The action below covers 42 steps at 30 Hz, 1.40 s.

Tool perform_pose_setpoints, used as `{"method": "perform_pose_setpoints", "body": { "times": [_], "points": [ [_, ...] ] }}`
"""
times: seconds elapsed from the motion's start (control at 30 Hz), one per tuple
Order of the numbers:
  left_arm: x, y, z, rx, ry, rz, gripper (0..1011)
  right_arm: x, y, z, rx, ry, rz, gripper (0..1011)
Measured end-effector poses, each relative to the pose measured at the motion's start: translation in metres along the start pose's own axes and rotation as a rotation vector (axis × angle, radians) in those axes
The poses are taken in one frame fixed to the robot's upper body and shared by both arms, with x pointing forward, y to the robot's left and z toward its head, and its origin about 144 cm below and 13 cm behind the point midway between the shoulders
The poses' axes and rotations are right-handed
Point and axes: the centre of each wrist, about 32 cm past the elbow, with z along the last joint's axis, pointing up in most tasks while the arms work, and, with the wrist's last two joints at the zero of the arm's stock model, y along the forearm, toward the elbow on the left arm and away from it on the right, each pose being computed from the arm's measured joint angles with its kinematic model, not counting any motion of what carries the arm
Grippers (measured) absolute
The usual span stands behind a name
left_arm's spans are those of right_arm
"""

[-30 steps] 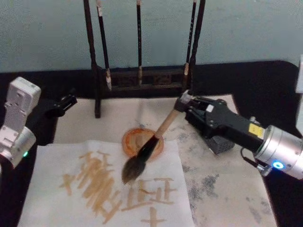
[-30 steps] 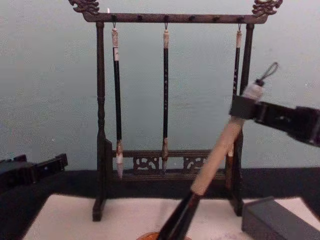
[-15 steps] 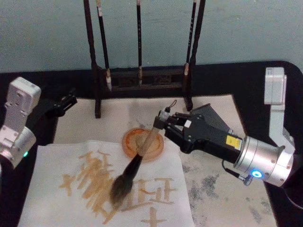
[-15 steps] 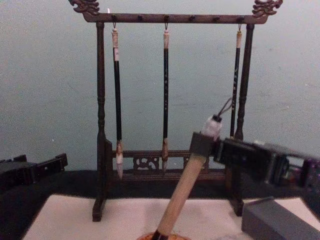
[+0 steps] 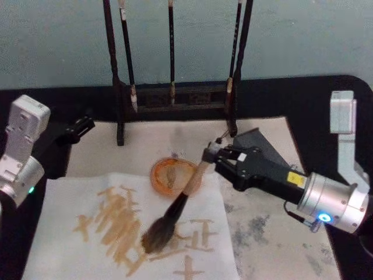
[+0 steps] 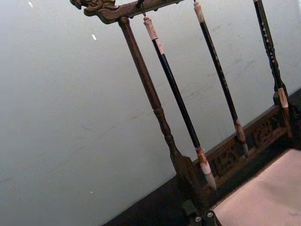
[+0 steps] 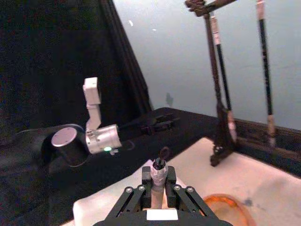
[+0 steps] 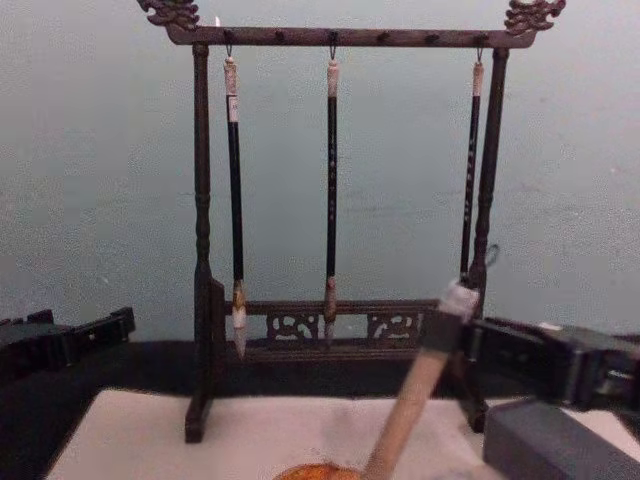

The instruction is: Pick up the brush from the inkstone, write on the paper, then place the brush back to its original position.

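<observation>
My right gripper [image 5: 208, 156] is shut on the top of the brush's [image 5: 195, 178] pale tan handle, also seen in the right wrist view [image 7: 159, 181] and chest view [image 8: 455, 335]. The brush slants down to my left past the round orange inkstone [image 5: 168, 175]. Its dark bushy bristles [image 5: 156, 237] touch the white paper [image 5: 58, 198], among tan strokes. My left gripper [image 5: 78, 128] is parked open at the table's left, off the paper, and shows in the chest view [image 8: 70, 340].
A wooden rack [image 8: 335, 38] with three thin black brushes stands at the back of the cream, grey-stained mat [image 5: 274, 233]. A dark grey block [image 5: 256, 143] lies on the mat behind my right gripper. Black cloth surrounds the mat.
A second ago the brush hung higher by the inkstone. It swung down onto the paper to my left, and has since shifted slightly right with the gripper, bristles still on the paper.
</observation>
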Motion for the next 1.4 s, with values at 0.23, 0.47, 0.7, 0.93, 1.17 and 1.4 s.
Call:
{"method": "perform_pose_setpoints", "body": {
  "times": [0.23, 0.47, 0.7, 0.93, 1.17, 1.4],
  "points": [
    [0.000, 0.000, 0.000, 0.000, 0.000, 0.000, 1002, 0.005, -0.013, 0.002, 0.008, 0.001, -0.035, 171],
    [0.000, 0.000, 0.000, 0.000, 0.000, 0.000, 1002, 0.009, -0.024, 0.005, 0.019, 0.003, -0.069, 172],
    [0.000, 0.000, 0.000, 0.000, 0.000, 0.000, 1002, 0.012, -0.033, 0.010, 0.045, 0.004, -0.094, 172],
    [0.000, 0.000, 0.000, 0.000, 0.000, 0.000, 1000, 0.013, -0.033, 0.015, 0.090, 0.008, -0.097, 172],
    [0.000, 0.000, 0.000, 0.000, 0.000, 0.000, 1002, 0.015, -0.024, 0.021, 0.150, 0.024, -0.095, 172],
    [0.000, 0.000, 0.000, 0.000, 0.000, 0.000, 1002, 0.023, -0.017, 0.023, 0.201, 0.061, -0.111, 172]
  ]
}}
